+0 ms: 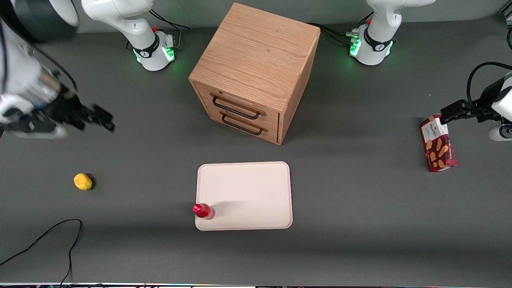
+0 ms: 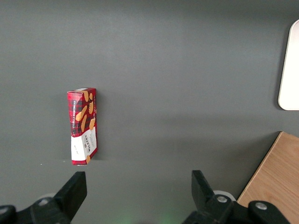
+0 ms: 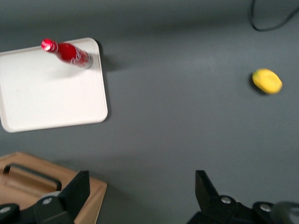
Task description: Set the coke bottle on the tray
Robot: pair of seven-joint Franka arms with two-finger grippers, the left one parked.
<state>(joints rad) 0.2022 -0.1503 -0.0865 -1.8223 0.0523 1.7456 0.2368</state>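
Note:
The coke bottle, tiny and red with a red cap, stands upright on the cream tray, at the tray's near corner toward the working arm's end. My gripper hangs high above the table at the working arm's end, well away from the tray and farther from the front camera than it. Its fingers stand wide apart, open, with nothing between them.
A wooden drawer cabinet stands farther from the front camera than the tray. A small yellow lump lies toward the working arm's end, near a black cable. A red biscuit box lies toward the parked arm's end.

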